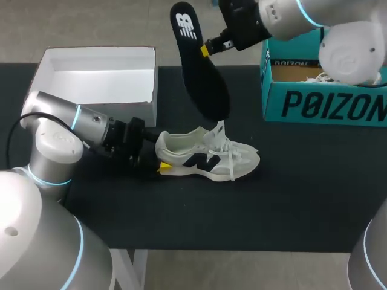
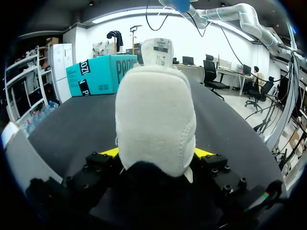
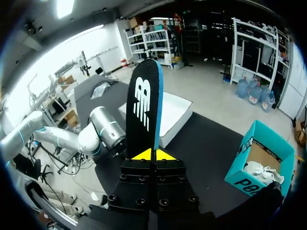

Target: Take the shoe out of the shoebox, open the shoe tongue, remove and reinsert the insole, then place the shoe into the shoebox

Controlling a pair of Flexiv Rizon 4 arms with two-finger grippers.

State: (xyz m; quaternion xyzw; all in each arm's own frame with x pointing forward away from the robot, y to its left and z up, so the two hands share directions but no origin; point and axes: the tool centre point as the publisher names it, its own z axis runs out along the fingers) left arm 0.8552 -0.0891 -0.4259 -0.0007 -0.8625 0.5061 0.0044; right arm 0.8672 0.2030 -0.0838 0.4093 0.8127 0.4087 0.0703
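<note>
A white sneaker (image 1: 211,158) with a navy logo lies on its sole in the middle of the black table. My left gripper (image 1: 160,158) is shut on its heel from the left. In the left wrist view the padded heel (image 2: 156,115) sits between the two yellow tips, and the tongue stands up behind it. High above the shoe, my right gripper (image 1: 205,48) is shut on a black insole (image 1: 205,84), whose lower end hangs just over the shoe's opening. The right wrist view shows the insole (image 3: 144,110) standing up from between that gripper's (image 3: 153,154) tips. The teal shoebox (image 1: 320,103) is at the back right.
A white open box (image 1: 97,78) sits at the back left, close behind my left arm. The teal shoebox (image 3: 259,158) holds another white shoe (image 3: 256,170). Black table surface (image 1: 242,211) runs in front of the sneaker.
</note>
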